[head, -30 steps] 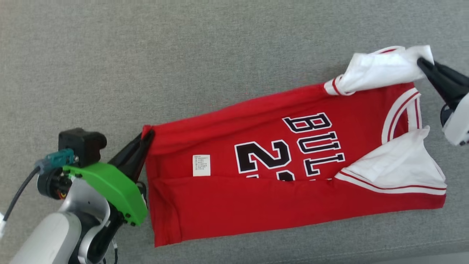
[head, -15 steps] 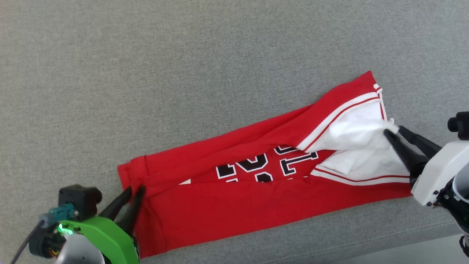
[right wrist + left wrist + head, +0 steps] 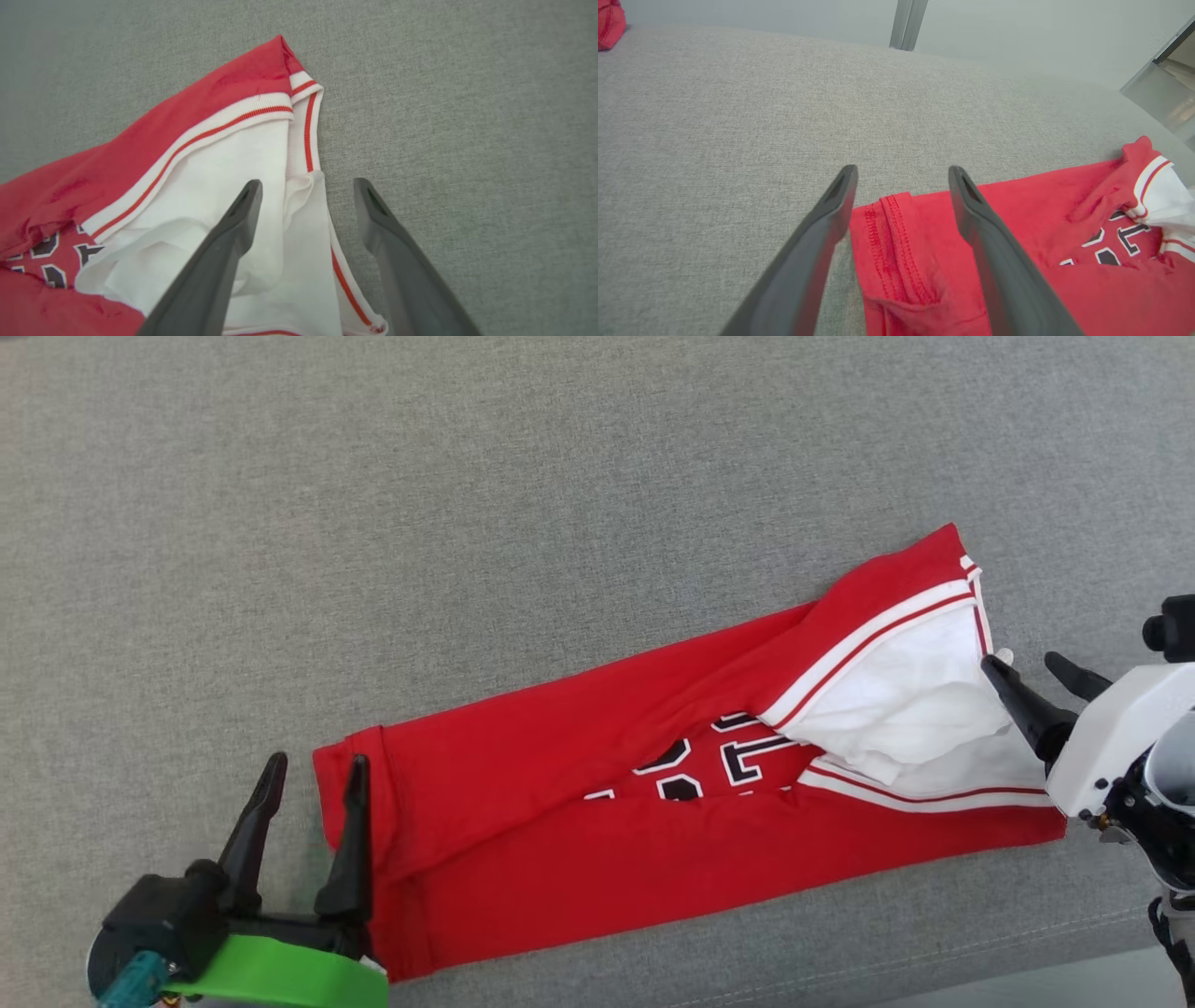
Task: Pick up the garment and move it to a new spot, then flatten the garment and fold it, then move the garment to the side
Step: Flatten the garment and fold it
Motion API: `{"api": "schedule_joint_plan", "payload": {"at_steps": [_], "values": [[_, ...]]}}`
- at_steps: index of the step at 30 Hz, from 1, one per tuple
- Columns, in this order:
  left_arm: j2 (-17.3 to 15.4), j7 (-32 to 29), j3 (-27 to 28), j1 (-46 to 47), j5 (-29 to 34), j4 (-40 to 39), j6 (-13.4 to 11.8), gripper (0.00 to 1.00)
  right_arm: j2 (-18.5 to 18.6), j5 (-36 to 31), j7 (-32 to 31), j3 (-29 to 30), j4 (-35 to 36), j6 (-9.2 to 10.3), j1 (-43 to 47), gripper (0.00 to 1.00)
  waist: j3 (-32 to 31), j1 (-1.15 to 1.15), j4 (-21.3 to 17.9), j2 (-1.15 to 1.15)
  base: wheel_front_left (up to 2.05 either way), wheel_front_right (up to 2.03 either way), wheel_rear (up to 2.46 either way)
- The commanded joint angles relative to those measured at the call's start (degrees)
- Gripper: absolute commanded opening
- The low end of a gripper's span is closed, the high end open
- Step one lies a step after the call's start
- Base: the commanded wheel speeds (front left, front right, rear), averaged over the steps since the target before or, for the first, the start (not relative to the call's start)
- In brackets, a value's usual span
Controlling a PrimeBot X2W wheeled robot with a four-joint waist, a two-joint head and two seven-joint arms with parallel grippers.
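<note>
The garment (image 3: pixel 597 803) is a red basketball jersey with black-and-white lettering and a white lining. It lies folded into a long narrow band on the grey fabric surface (image 3: pixel 467 523). My left gripper (image 3: pixel 316 770) stands open at the jersey's hemmed left end (image 3: pixel 896 242), fingers astride its corner and holding nothing. At the jersey's right end my right gripper (image 3: pixel 1022 663) is open, with the white lining (image 3: pixel 210 196) and the striped trim (image 3: pixel 306 135) lying loose between and beside its fingers.
The grey surface's front edge (image 3: pixel 1074 971) runs past the lower right in the head view. Another red cloth (image 3: pixel 609 23) lies at the far left corner in the left wrist view. A metal post (image 3: pixel 908 23) and pale wall stand beyond the surface.
Both grippers have gone from shut on the jersey's ends to open, after laying its upper edge down over the lettering toward me. The jersey now lies free in a narrower band.
</note>
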State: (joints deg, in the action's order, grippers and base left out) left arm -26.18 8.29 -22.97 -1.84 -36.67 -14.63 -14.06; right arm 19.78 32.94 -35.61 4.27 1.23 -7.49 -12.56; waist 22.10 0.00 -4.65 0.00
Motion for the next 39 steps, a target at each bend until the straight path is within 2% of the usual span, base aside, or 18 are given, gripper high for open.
{"api": "schedule_joint_plan", "payload": {"at_steps": [1, 7, 11, 14, 15, 16, 22, 30, 35, 39], "values": [[0.8, 2.2, -0.5, 1.3, 1.7, 0.9, 0.2, 1.0, -0.5, -1.4, -0.6, 0.1, -1.4, 0.02, -0.9, 1.0, -0.2, 0.0, 0.6, 0.0, 0.0, 0.0, 0.0], [5.2, 6.4, -1.5, 0.6, 5.3, 6.1, 0.4, 1.0, -3.2, -4.0, -4.5, -0.6, -7.7, 0.01, -1.4, 1.0, -1.1, 0.0, 2.2, 0.0, 0.0, 0.0, 0.0], [8.4, 7.0, 1.1, -0.2, 8.9, 7.7, 1.2, 1.0, -5.6, -1.2, -5.1, -2.5, -10.6, -0.01, -1.6, 1.0, -2.3, 0.0, 2.7, 0.0, 0.0, 0.0, 0.0], [11.2, 6.9, 3.5, -1.6, 11.7, 8.1, 2.8, 1.0, -5.5, -0.6, -3.4, -3.7, -12.6, -0.02, -2.5, 1.0, -3.0, 0.0, 3.1, 0.0, 0.0, 0.0, 0.0], [12.3, 6.9, 4.4, -1.8, 12.4, 8.2, 3.7, 1.0, -5.3, 0.0, -2.4, -4.2, -13.2, -0.01, -2.9, 0.53, -3.1, 0.0, 3.2, 0.0, 0.0, 0.0, 0.0], [13.1, 6.9, 5.2, -2.0, 13.1, 8.5, 4.5, 1.0, -5.0, 0.6, -1.7, -4.8, -13.4, -0.02, -3.2, 0.0, -3.2, 0.0, 3.3, 0.0, 0.0, 0.0, 0.0], [17.9, 7.0, 9.7, -3.7, 16.8, 10.4, 9.0, 1.0, 0.8, 3.0, 6.0, -5.4, -15.3, 0.05, -4.5, 0.0, -4.3, 0.0, 3.9, 0.0, 0.0, 0.0, 0.0], [21.6, 6.9, 14.9, -6.0, 20.0, 12.7, 14.0, 1.0, 9.9, 4.3, 10.9, 0.3, -18.1, 0.05, -3.5, 0.0, -6.8, 0.0, 4.0, 0.0, 0.0, 0.0, 0.0], [22.7, 6.9, 17.4, -8.1, 22.5, 14.6, 16.0, 1.0, 14.1, 4.1, 10.2, 0.8, -13.5, 0.01, -2.1, 0.0, -9.9, 0.0, 3.1, 0.0, 0.0, 0.0, 0.0], [23.1, 6.9, 18.5, -9.1, 24.7, 14.5, 16.0, 1.0, 13.4, 5.8, 7.7, -4.3, -5.1, 0.01, -1.5, 0.0, -11.8, 0.0, 2.5, 0.0, 0.0, 0.0, 0.0]]}}
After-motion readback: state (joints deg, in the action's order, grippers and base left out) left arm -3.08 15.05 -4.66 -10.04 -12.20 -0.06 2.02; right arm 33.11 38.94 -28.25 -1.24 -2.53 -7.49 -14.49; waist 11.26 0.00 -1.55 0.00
